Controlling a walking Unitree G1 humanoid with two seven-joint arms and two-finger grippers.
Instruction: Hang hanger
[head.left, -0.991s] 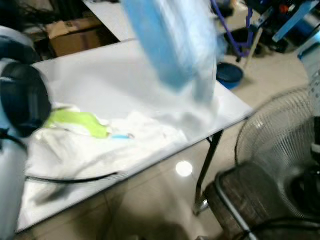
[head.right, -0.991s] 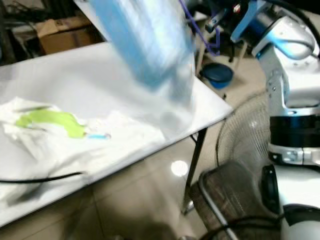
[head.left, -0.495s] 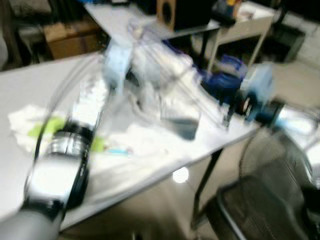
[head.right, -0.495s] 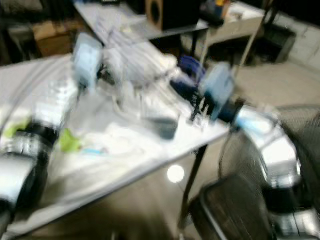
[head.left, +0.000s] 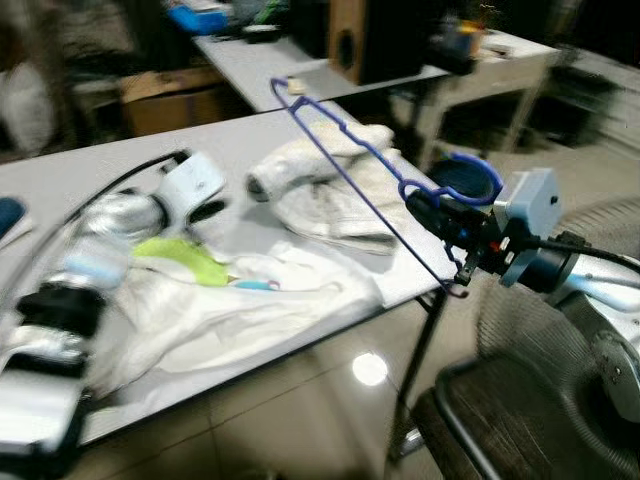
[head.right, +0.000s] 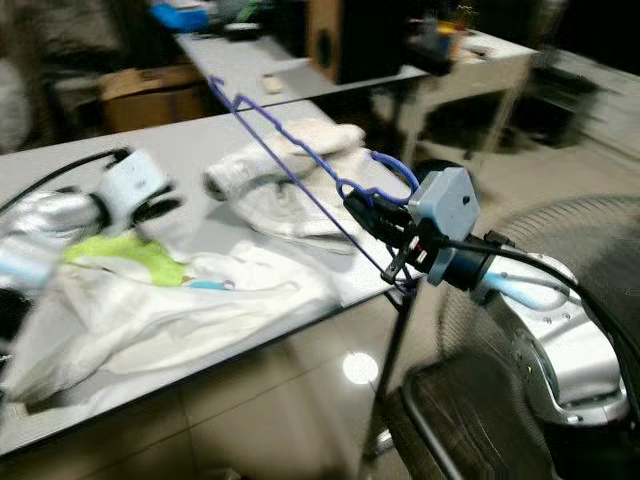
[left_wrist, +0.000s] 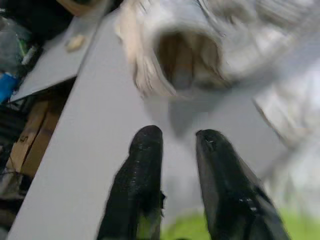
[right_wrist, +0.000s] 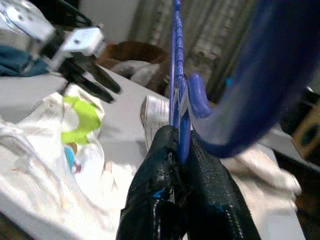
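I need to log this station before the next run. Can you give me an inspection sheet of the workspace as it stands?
Surface: grey table, mostly covered by laundry.
Job's things: blue hanger, held in the air over the table.
Clutter: cream sweater; white garment with a green patch.
Grippers: right claw shut on the hanger near its hook; left claw slightly open, holding nothing, above the table by the sweater.
Cables: black cable along the left arm.
Surroundings: fan, cardboard box, wooden speaker.
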